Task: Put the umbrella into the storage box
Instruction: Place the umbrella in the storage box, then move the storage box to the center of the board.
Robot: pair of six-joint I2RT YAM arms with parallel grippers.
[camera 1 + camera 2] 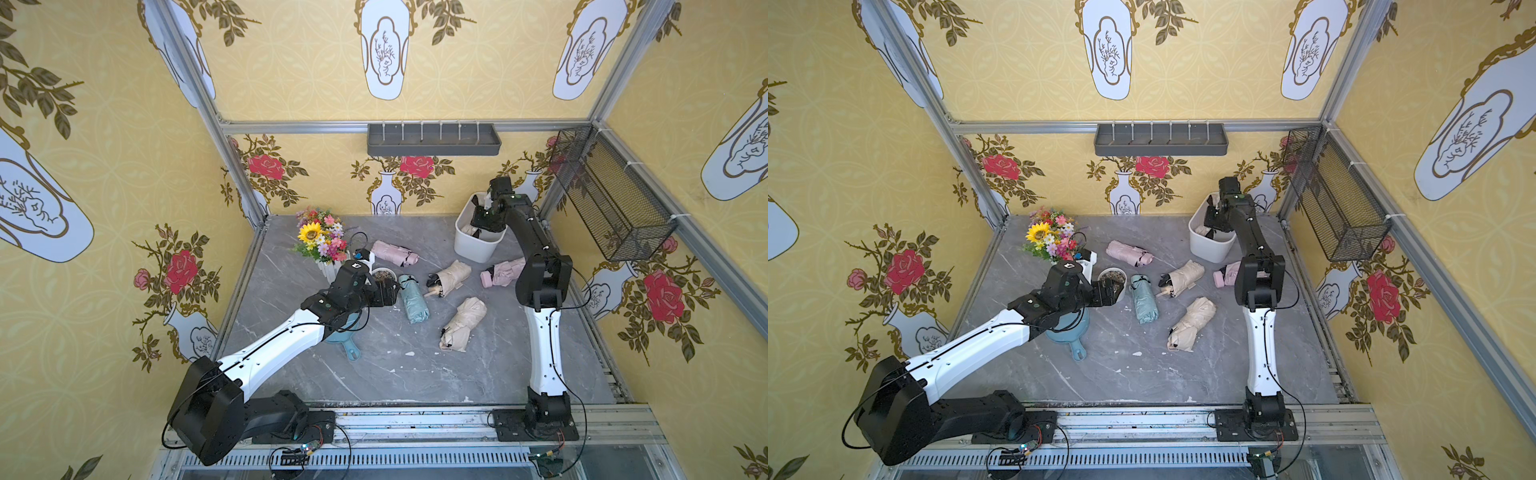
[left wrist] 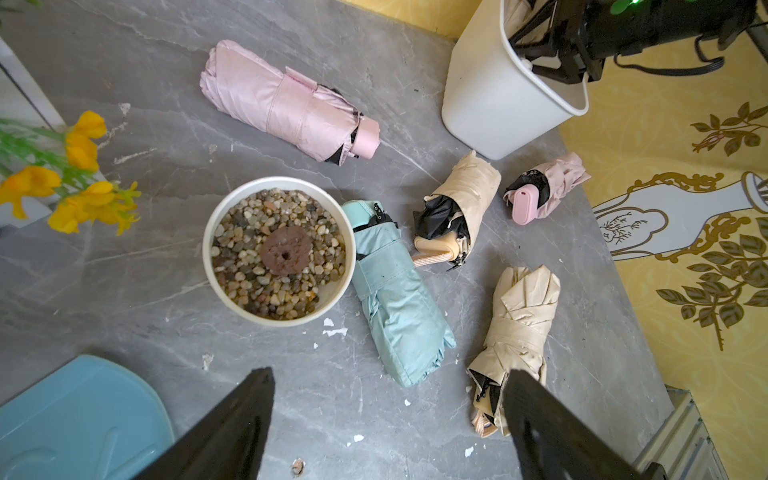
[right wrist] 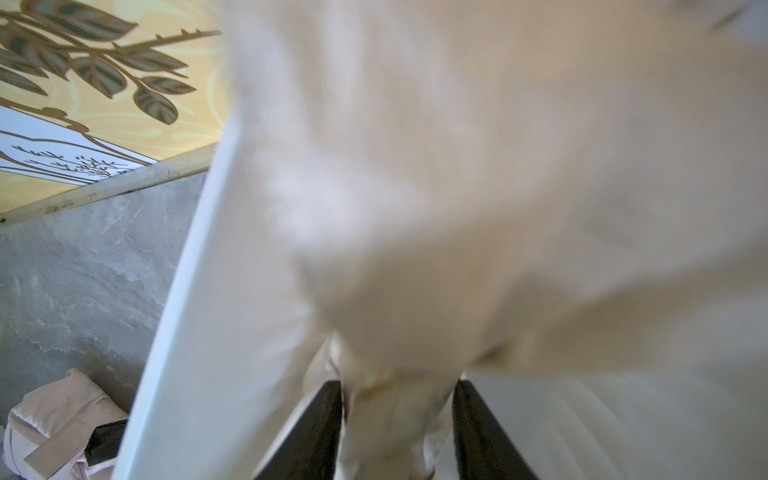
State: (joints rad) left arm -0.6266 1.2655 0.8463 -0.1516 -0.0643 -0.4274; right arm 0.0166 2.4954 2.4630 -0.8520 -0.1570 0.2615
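Grey marble table (image 1: 374, 374). Right gripper (image 3: 397, 382) sits low in the box (image 1: 473, 249) so the cream umbrella (image 3: 415, 187) lands inside; jaws flank it, clamped or not, can't tell. Left gripper (image 2: 390, 374) gapes by the teal umbrella (image 2: 395, 299), probably waiting.

- My desk (image 1: 374, 374) is grey marble.
- Far right: white box (image 1: 473, 249).
- Mid-desk: pink umbrella (image 1: 392, 252), teal umbrella (image 1: 415, 307), beige umbrella (image 1: 451, 276), second beige umbrella (image 1: 463, 324), second pink umbrella (image 1: 503, 272).
- By my left arm: flowers (image 1: 320, 237), pebble pot (image 1: 383, 274), blue pan (image 1: 347, 343).
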